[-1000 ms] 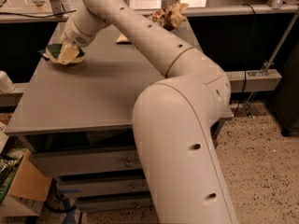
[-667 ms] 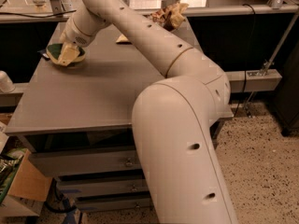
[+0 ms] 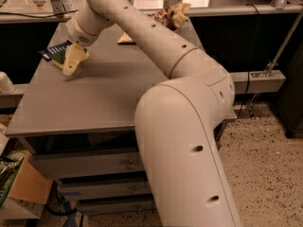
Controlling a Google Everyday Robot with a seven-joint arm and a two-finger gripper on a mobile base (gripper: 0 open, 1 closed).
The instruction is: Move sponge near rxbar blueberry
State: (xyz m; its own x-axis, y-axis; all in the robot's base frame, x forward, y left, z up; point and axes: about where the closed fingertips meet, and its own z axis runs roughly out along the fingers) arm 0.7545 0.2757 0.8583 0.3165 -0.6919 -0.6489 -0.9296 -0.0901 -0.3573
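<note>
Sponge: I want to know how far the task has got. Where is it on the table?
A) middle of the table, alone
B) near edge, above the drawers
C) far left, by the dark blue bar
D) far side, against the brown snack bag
C: the sponge is at the far left of the table, right beside the rxbar blueberry, with the gripper directly over it.

A single view looks down from high on the robot's own body, facing forward across the grey surface (image 3: 109,93). The arm (image 3: 180,126) begins just under the lens, so its thick upper link fills the near middle and right, very close. It stretches toward the far left, where the gripper (image 3: 77,45) sits above the surface's far-left corner. Drawers (image 3: 90,164) under the near edge and speckled floor (image 3: 265,164) at near right show the steep downward tilt.
</note>
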